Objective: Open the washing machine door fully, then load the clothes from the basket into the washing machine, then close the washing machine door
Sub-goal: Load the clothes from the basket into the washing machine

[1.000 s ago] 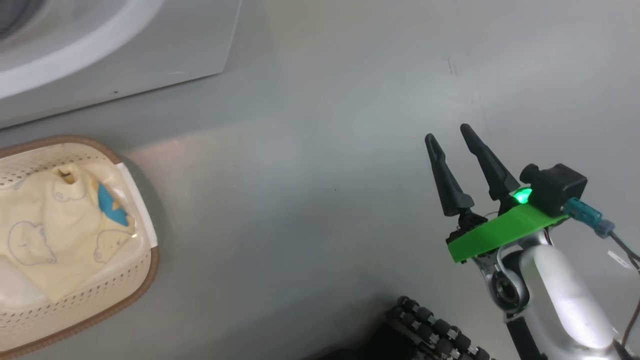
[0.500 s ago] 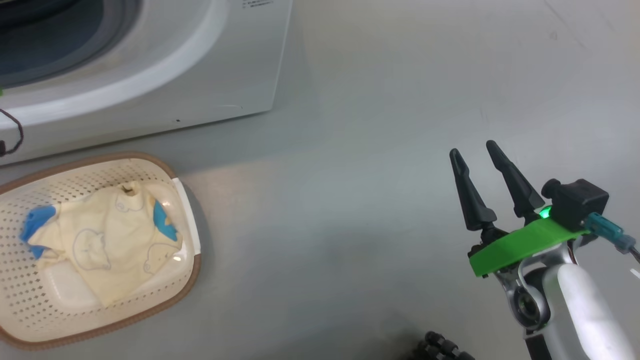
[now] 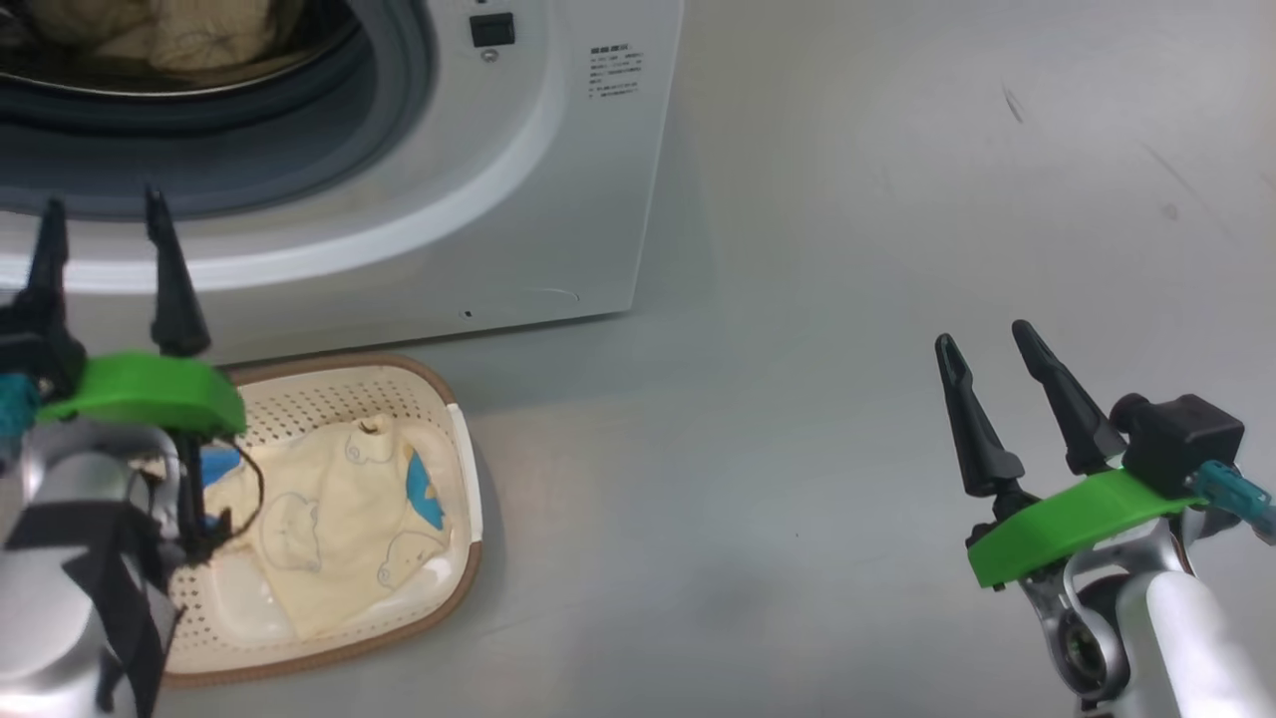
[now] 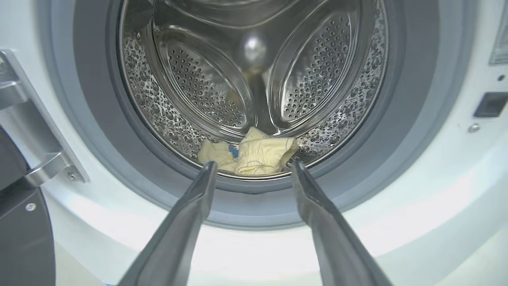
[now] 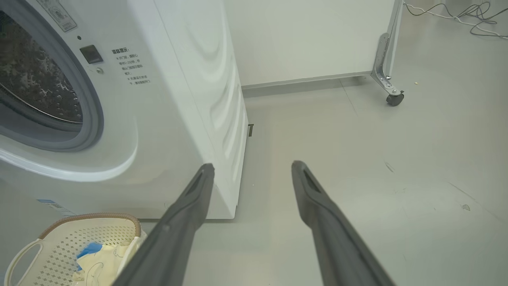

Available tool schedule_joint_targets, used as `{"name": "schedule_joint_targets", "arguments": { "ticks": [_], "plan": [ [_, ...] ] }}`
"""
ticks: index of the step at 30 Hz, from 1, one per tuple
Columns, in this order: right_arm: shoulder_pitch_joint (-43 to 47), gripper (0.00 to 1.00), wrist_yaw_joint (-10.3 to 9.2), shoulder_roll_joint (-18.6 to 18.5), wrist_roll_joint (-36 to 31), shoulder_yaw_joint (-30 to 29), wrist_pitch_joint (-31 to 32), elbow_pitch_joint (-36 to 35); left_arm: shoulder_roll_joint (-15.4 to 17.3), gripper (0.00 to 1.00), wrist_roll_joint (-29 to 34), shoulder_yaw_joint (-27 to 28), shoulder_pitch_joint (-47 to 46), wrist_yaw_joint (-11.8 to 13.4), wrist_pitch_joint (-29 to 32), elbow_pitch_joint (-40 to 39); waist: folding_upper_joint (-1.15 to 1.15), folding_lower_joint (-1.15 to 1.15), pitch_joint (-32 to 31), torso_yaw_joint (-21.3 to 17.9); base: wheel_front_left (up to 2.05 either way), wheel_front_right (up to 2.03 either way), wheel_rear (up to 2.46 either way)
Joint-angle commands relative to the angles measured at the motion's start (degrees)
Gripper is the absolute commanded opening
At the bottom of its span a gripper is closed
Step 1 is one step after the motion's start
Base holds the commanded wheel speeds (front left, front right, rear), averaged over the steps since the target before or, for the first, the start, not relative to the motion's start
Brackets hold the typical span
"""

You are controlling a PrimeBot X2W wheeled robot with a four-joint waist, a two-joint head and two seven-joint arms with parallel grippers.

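Note:
The white washing machine (image 3: 558, 199) stands at the upper left with its grey gasket (image 3: 389, 110) exposed. One pale yellow garment (image 4: 254, 153) lies at the bottom of the steel drum (image 4: 206, 83). The cream basket (image 3: 454, 558) sits on the floor before the machine, holding another yellow garment (image 3: 339, 519) with blue patches. My left gripper (image 3: 100, 224) is open and empty, above the basket's left end and pointing at the drum opening. My right gripper (image 3: 987, 349) is open and empty over bare floor to the right. At the left wrist view's left edge sit the door's hinge bracket (image 4: 35, 131) and black rim (image 4: 20, 238).
Grey floor (image 3: 847, 249) stretches right of the machine. In the right wrist view a white panel on a castor (image 5: 393, 97) stands behind the machine, with cables (image 5: 456, 16) on the floor at the far right.
The head camera has tilted up and swung left, bringing the drum opening, the whole basket and the left gripper into view. The right gripper stays open.

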Motion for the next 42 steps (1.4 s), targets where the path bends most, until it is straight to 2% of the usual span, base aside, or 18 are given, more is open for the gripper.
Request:
{"name": "schedule_joint_targets", "arguments": {
  "ticks": [1,8,16,22,29,42],
  "plan": [
    [0.43,1.00,0.00,-1.37,-0.62,0.52,0.29,-2.35,1.56,1.00,0.70,2.13,0.37,1.71,-0.55,-3.29,0.00,0.00,-2.26,1.84,0.00,0.00,0.00],
    [2.72,1.00,0.00,-1.71,-2.55,-0.47,2.64,-5.24,-0.61,1.00,2.46,2.31,11.14,4.69,-0.55,-13.15,0.00,0.00,-6.73,4.95,0.00,0.00,0.00],
    [5.42,1.00,0.00,-1.71,-3.38,-1.60,4.66,-6.99,-2.56,1.00,3.12,1.19,21.15,6.42,-0.55,-19.41,0.00,0.00,-11.66,7.24,0.00,0.00,0.00],
    [6.96,1.00,0.00,-1.58,-4.06,-1.58,5.67,-8.04,-3.21,1.00,2.43,0.71,25.87,6.88,-0.55,-20.60,0.00,0.00,-13.74,7.77,0.00,0.00,0.00],
    [9.01,1.00,0.00,-1.40,-4.53,-2.07,6.78,-9.21,-2.36,1.00,2.13,0.32,29.89,7.05,-0.18,-20.56,0.00,0.00,-16.37,8.06,0.00,0.00,0.00],
    [11.01,1.00,0.00,-0.97,-4.51,-1.96,7.46,-9.76,-1.60,1.00,1.71,0.21,33.06,8.34,1.20,-21.74,0.00,0.00,-18.59,7.73,0.00,0.00,0.00]
  ]
}}
